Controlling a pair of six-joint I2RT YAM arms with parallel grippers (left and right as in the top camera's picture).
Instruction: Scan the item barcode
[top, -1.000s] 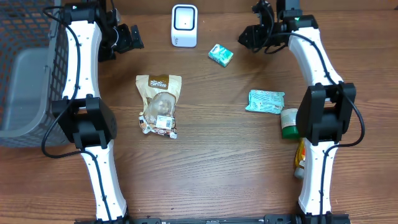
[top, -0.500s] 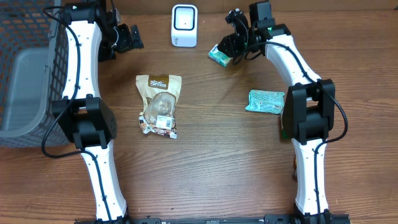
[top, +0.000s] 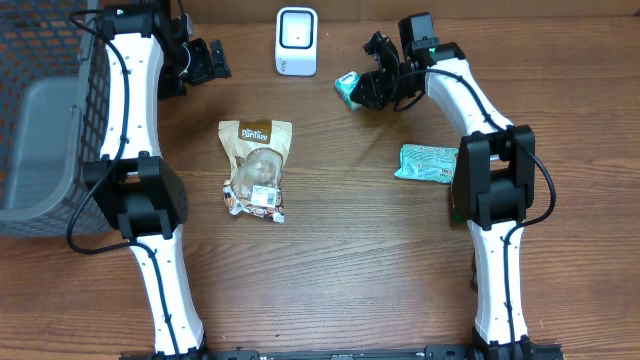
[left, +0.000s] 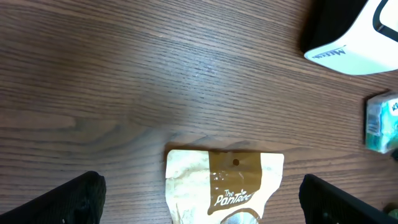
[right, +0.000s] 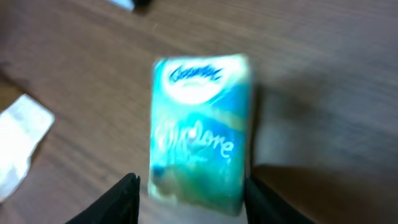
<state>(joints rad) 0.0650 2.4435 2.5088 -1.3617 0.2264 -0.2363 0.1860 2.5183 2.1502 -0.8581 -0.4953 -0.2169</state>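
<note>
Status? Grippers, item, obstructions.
Left gripper open, empty. Right gripper open, astride the small teal box lying on the wooden table, looks unclamped. Nothing between box and white barcode scanner.

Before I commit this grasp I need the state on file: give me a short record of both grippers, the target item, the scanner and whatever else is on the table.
target: small teal box, lying on the table, right of the scanner
right gripper: open, one finger on each side of the box; contact unclear, picture blurred
left gripper: open, empty, left of the scanner
other items: brown pouch, teal packet
basket: at the table's left edge
</note>
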